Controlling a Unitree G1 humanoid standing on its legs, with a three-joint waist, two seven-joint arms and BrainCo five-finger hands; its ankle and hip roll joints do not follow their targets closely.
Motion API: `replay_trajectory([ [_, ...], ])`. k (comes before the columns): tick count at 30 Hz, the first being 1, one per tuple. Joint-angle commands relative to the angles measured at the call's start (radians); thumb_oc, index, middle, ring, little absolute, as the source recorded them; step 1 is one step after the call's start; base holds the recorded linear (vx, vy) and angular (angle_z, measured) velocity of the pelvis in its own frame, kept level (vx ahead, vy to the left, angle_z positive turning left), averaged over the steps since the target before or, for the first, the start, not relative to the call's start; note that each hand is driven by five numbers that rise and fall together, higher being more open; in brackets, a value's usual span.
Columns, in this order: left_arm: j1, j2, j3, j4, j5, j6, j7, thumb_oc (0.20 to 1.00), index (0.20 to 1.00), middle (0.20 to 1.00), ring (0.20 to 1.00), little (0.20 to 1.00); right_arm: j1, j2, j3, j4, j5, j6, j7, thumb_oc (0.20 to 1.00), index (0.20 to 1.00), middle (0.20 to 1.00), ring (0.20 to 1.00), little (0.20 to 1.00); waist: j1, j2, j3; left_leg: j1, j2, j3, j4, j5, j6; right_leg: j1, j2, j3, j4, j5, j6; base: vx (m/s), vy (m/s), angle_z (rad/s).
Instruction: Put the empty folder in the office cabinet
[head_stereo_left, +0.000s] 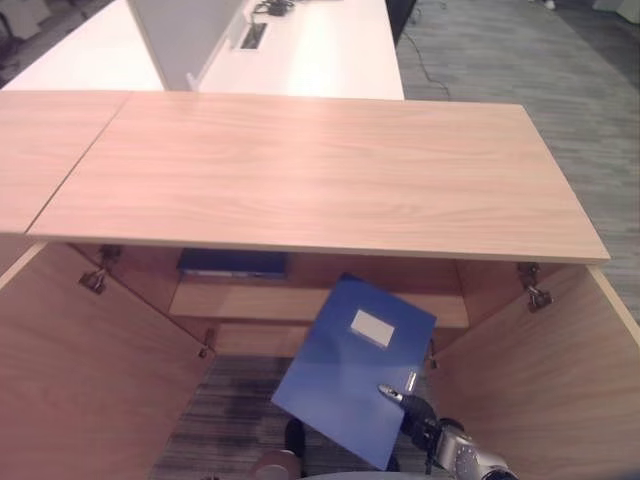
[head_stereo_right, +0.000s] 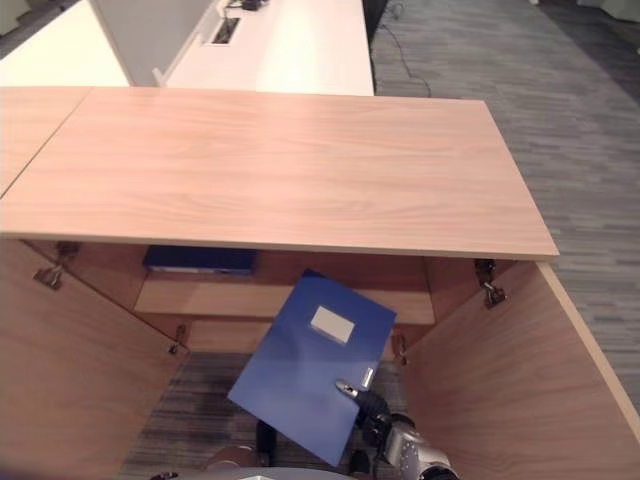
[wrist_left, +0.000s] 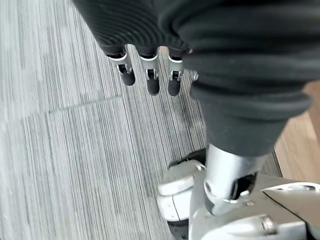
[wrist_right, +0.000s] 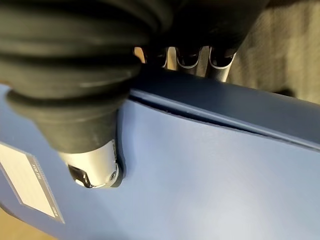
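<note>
A blue folder (head_stereo_left: 345, 365) with a white label is held tilted in front of the open wooden cabinet (head_stereo_left: 320, 180), its far corner close to the shelf (head_stereo_left: 240, 300). My right hand (head_stereo_left: 418, 412) grips the folder's near right edge; in the right wrist view the thumb (wrist_right: 95, 160) presses on the cover of the folder (wrist_right: 210, 180) and the fingers (wrist_right: 190, 60) curl round behind its edge. My left hand (wrist_left: 150, 75) hangs over the carpet with its fingers straight and nothing in it.
Another blue folder (head_stereo_left: 232, 263) lies on the cabinet's shelf at the left. Both cabinet doors (head_stereo_left: 80, 370) (head_stereo_right: 510, 380) stand open to either side. White desks (head_stereo_left: 300, 50) stand behind the cabinet. Grey carpet (head_stereo_left: 520, 60) covers the floor.
</note>
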Motion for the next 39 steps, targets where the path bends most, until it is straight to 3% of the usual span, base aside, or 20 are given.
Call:
replay_trajectory([
  [1,0.008,-0.028,-0.006,0.088,0.049,0.004,0.015,1.000,1.000,1.000,1.000,1.000,-0.066,-0.013,-0.031,-0.149,0.101,-0.075,0.010,0.200,0.200,0.200,0.200,0.200,-0.012,0.037,-0.003,-0.178,0.015,-0.020,0.069,-0.005,-0.004,0.048,-0.031,-0.011,0.115,-0.077,0.041,0.04,0.193,-0.46],
  [2,0.008,-0.028,-0.006,0.088,0.049,0.004,0.015,1.000,1.000,1.000,1.000,1.000,-0.066,-0.013,-0.031,-0.149,0.101,-0.075,0.010,0.200,0.200,0.200,0.200,0.200,-0.012,0.037,-0.003,-0.178,0.015,-0.020,0.069,-0.005,-0.004,0.048,-0.031,-0.011,0.115,-0.077,0.041,0.01,0.319,-0.45],
  [4,0.015,-0.017,-0.003,0.085,0.069,0.009,0.017,1.000,1.000,1.000,1.000,1.000,-0.106,-0.009,-0.023,-0.201,0.113,-0.089,-0.007,0.200,0.200,0.200,0.200,0.200,-0.021,0.063,0.037,-0.158,0.007,0.019,0.041,-0.019,0.026,-0.102,-0.074,-0.001,0.308,0.004,0.042,-0.06,0.318,-0.61],
  [6,0.009,0.000,-0.013,0.058,0.058,0.003,0.028,1.000,1.000,1.000,1.000,1.000,-0.133,0.000,-0.003,-0.245,0.134,-0.112,-0.018,0.200,0.200,0.200,0.200,0.200,-0.016,0.064,0.075,-0.132,0.017,0.047,0.025,-0.041,0.014,-0.157,-0.111,-0.109,0.378,-0.019,0.020,-0.06,0.150,-0.83],
  [7,0.008,0.004,-0.012,0.046,0.047,0.001,0.031,1.000,1.000,1.000,1.000,1.000,-0.143,0.001,0.004,-0.262,0.140,-0.116,-0.026,0.200,0.200,0.200,0.200,0.200,-0.010,0.062,0.091,-0.131,0.029,0.067,0.029,-0.041,0.008,-0.164,-0.113,-0.169,0.361,-0.031,0.012,-0.09,0.043,-0.76],
  [9,-0.008,0.011,-0.011,0.022,0.023,0.002,0.038,1.000,1.000,1.000,1.000,1.000,-0.167,0.001,0.021,-0.295,0.154,-0.128,-0.042,0.200,0.200,0.200,0.200,0.200,-0.011,0.054,0.141,-0.143,0.045,0.098,0.065,-0.050,0.002,-0.224,-0.069,-0.238,0.316,-0.024,-0.004,-0.13,-0.034,-0.86],
  [11,-0.022,0.015,-0.010,0.010,0.009,-0.001,0.043,1.000,1.000,1.000,1.000,1.000,-0.185,-0.001,0.030,-0.299,0.163,-0.137,-0.055,0.200,0.200,0.200,0.200,0.200,-0.014,0.051,0.170,-0.158,0.050,0.102,0.096,-0.061,0.001,-0.254,-0.054,-0.253,0.295,-0.015,-0.005,-0.12,-0.071,-0.64],
  [12,-0.063,0.022,-0.024,-0.010,-0.017,-0.011,0.058,1.000,1.000,1.000,1.000,1.000,-0.235,-0.006,0.049,-0.302,0.192,-0.167,-0.073,0.200,0.200,0.200,0.200,0.200,-0.027,0.039,0.229,-0.202,0.055,0.095,0.181,-0.095,-0.002,-0.333,-0.033,-0.284,0.275,0.014,-0.007,-0.07,-0.144,-0.14],
  [14,-0.080,0.020,-0.034,-0.033,-0.025,-0.018,0.076,1.000,1.000,1.000,1.000,1.000,-0.253,-0.018,0.035,-0.330,0.207,-0.198,-0.105,0.200,0.200,0.200,0.200,0.200,-0.035,0.020,0.261,-0.278,0.055,0.072,0.273,-0.124,-0.003,-0.322,-0.031,-0.281,0.227,0.018,-0.009,-0.08,-0.145,0.11],
  [16,-0.087,0.020,-0.035,-0.048,-0.039,-0.023,0.086,1.000,1.000,1.000,1.000,1.000,-0.265,-0.026,0.033,-0.348,0.210,-0.216,-0.118,0.200,0.200,0.200,0.200,0.200,-0.033,0.023,0.271,-0.316,0.060,0.060,0.305,-0.132,-0.004,-0.344,-0.028,-0.282,0.243,0.014,-0.015,-0.07,-0.088,0.51],
  [17,-0.112,0.021,-0.038,-0.048,-0.068,-0.026,0.112,1.000,1.000,1.000,1.000,1.000,-0.310,-0.027,0.032,-0.357,0.228,-0.253,-0.144,0.200,0.200,0.200,0.200,0.200,-0.030,0.025,0.293,-0.391,0.076,0.043,0.369,-0.143,-0.002,-0.416,-0.036,-0.278,0.310,0.000,-0.033,-0.08,-0.146,0.23],
  [21,-0.127,0.029,-0.033,-0.049,-0.086,-0.019,0.137,1.000,1.000,1.000,1.000,1.000,-0.390,-0.051,0.022,-0.391,0.242,-0.297,-0.189,0.200,0.200,0.200,0.200,0.200,-0.017,0.035,0.281,-0.517,0.098,0.019,0.488,-0.185,0.017,-0.535,-0.070,-0.275,0.451,-0.067,-0.072,-0.02,-0.099,0.21],
  [30,-0.142,0.051,-0.023,-0.001,-0.097,0.008,0.149,1.000,1.000,1.000,1.000,1.000,-0.593,-0.133,0.015,-0.454,0.192,-0.343,-0.283,0.200,0.200,0.200,0.200,0.200,0.028,0.021,0.249,-0.781,0.124,-0.027,0.800,-0.288,0.045,-0.788,-0.117,-0.225,0.796,-0.245,-0.167,0.01,-0.069,0.16],
  [34,-0.151,0.073,-0.038,0.019,-0.089,0.016,0.168,1.000,1.000,1.000,1.000,1.000,-0.728,-0.167,0.011,-0.402,0.184,-0.347,-0.329,0.200,0.200,0.200,0.200,0.200,0.059,0.005,0.227,-0.859,0.118,-0.066,0.875,-0.308,0.046,-0.853,-0.144,-0.219,0.904,-0.322,-0.210,0.05,-0.114,0.18],
  [39,-0.146,0.086,-0.065,0.025,-0.089,0.023,0.177,1.000,1.000,1.000,1.000,1.000,-0.859,-0.178,-0.032,-0.281,0.225,-0.351,-0.378,0.200,0.200,0.200,0.200,0.200,0.091,-0.007,0.207,-0.898,0.104,-0.102,0.908,-0.317,0.039,-0.865,-0.177,-0.250,0.970,-0.378,-0.232,0.06,-0.109,0.30],
])
